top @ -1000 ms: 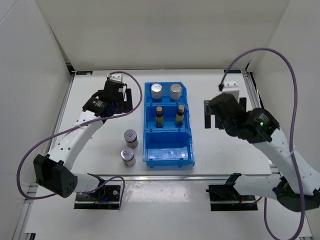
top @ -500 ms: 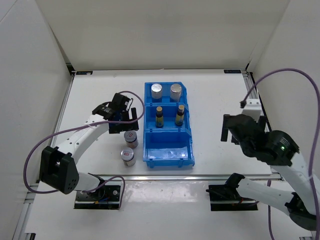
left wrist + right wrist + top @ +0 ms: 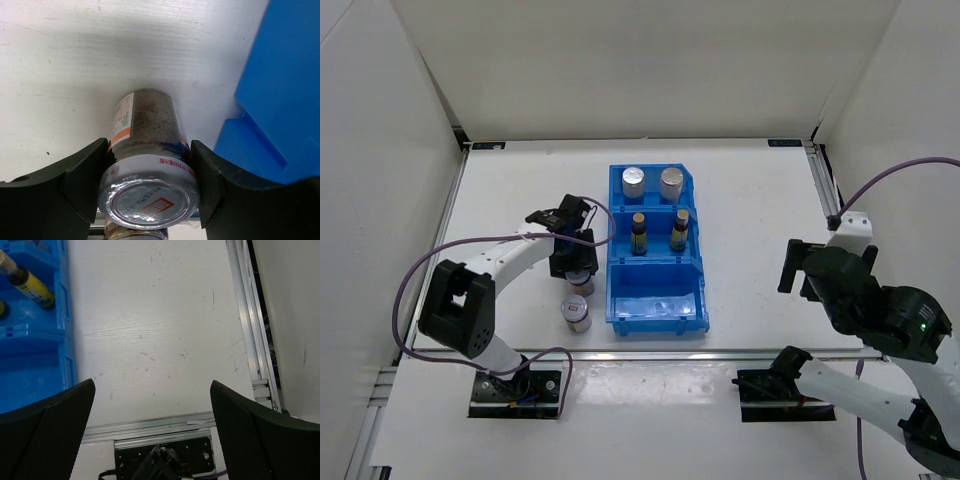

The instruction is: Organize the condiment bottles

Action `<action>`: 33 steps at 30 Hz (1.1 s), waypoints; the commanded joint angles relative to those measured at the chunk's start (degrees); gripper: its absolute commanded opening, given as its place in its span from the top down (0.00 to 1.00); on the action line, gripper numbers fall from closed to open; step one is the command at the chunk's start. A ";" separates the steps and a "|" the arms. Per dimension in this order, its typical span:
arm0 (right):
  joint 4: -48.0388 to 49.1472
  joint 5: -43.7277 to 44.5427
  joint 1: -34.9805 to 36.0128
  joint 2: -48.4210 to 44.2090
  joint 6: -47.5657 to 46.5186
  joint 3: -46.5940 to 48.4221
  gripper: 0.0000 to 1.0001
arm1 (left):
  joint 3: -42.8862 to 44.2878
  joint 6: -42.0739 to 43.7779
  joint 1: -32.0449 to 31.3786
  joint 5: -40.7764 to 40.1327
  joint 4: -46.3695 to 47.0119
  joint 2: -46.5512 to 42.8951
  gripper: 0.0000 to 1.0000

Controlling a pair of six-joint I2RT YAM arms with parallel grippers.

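My left gripper (image 3: 576,262) is shut on a short silver-lidded jar (image 3: 583,277) that stands on the table just left of the blue bin (image 3: 655,318). In the left wrist view both fingers (image 3: 82,180) press the jar (image 3: 147,120) at its lid. A second short jar (image 3: 577,312) stands just in front of it. Two silver-topped cylinders (image 3: 634,181) (image 3: 671,181) fill the bin's far compartment. Two amber beige-capped bottles (image 3: 639,233) (image 3: 679,230) stand in the middle one. My right gripper (image 3: 820,265) (image 3: 152,405) hangs open over bare table, right of the bin.
The bin's near compartment (image 3: 655,300) holds no bottles. The bin's side wall (image 3: 280,100) stands close on the right of the held jar. A metal rail (image 3: 250,315) runs along the table's right edge, and another rail (image 3: 150,422) runs along the near edge.
My left gripper came down towards the near side, onto the jar beside the bin, and closed on it. The right arm drew back to the near right, still open.
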 commanded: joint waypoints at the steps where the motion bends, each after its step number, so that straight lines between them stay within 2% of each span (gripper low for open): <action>1: -2.20 0.88 0.18 1.55 -0.58 -0.34 0.01 | 2.14 -0.25 -0.12 -1.21 -0.40 -3.27 0.57; 2: -2.20 0.88 0.18 1.56 -0.58 -0.34 0.01 | 3.89 -0.25 -0.12 -2.70 -1.63 -5.19 0.63; 5: -2.20 0.88 0.18 1.56 -0.58 -0.34 0.01 | 8.20 -0.25 -0.12 -4.90 -4.79 -9.23 0.71; 6: -2.20 0.88 0.18 1.04 -0.58 -0.34 0.01 | 10.04 0.45 -0.12 -6.48 -7.32 -10.21 0.80; 9: -2.20 0.88 0.18 -0.37 -0.58 -0.34 0.01 | 17.51 1.16 -0.73 -7.63 -9.89 -14.25 0.89; 13: -2.20 0.88 0.18 -1.69 -0.58 -0.34 0.00 | 28.66 1.16 -6.26 -8.16 -12.62 -15.58 0.89; 17: -2.20 0.88 0.18 -2.22 -0.58 -0.34 0.00 | 34.31 -0.24 -16.71 -9.38 -12.62 -12.34 0.89; 18: -2.20 0.88 0.18 -2.22 -0.58 -0.34 0.00 | 35.28 -0.25 -21.52 -10.18 -12.62 -10.15 0.89; 21: -2.20 0.88 0.18 -1.69 -0.58 -0.34 0.00 | 37.30 -0.95 -28.74 -10.71 -11.23 -4.63 0.89; 26: -2.20 0.88 0.18 -1.69 -0.58 -0.34 0.00 | 37.23 -2.36 -34.13 -12.12 -9.11 2.16 0.89; 33: -2.20 0.88 0.18 -1.69 -0.58 -0.34 0.00 | 28.26 -4.02 -35.98 -8.08 0.90 7.53 0.89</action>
